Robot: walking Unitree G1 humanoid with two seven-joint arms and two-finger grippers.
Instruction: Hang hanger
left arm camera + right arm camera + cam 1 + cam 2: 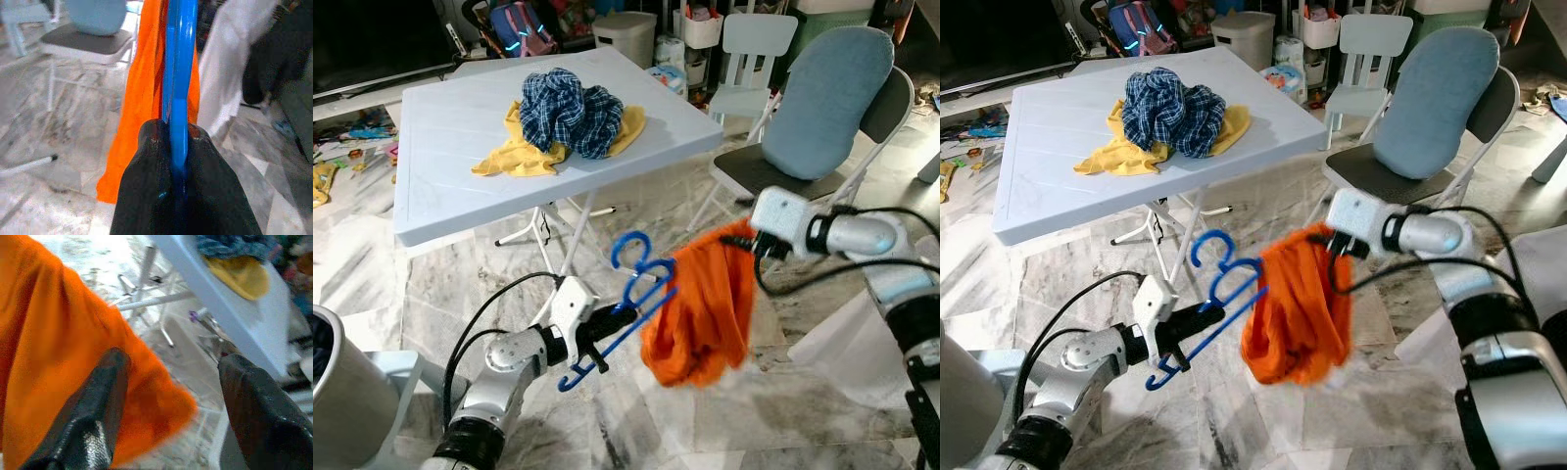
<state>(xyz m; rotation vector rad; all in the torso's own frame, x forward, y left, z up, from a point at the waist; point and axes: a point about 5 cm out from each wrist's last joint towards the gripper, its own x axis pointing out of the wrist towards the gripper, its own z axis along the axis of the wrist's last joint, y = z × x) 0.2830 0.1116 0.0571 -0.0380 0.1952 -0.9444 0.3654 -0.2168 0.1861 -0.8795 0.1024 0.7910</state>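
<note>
My left gripper [607, 328] is shut on a shoulder arm of a blue plastic hanger [631, 292], held low over the marble floor. In the left wrist view the hanger [179, 73] runs straight out from between the fingers. An orange garment [705, 313] droops from the hanger's far end, slightly blurred. My right gripper [746, 241] is at the garment's upper right corner. In the right wrist view its fingers [110, 382] stand wide apart, with the orange cloth [44, 357] lying against and behind one of them.
A white folding table [440, 127] stands behind, carrying a blue plaid cloth [570, 110] on a yellow cloth [514, 157]. At the right, a folding chair with a blue cushion [827, 98] stands close behind my right arm. White fabric [842, 343] lies at the lower right.
</note>
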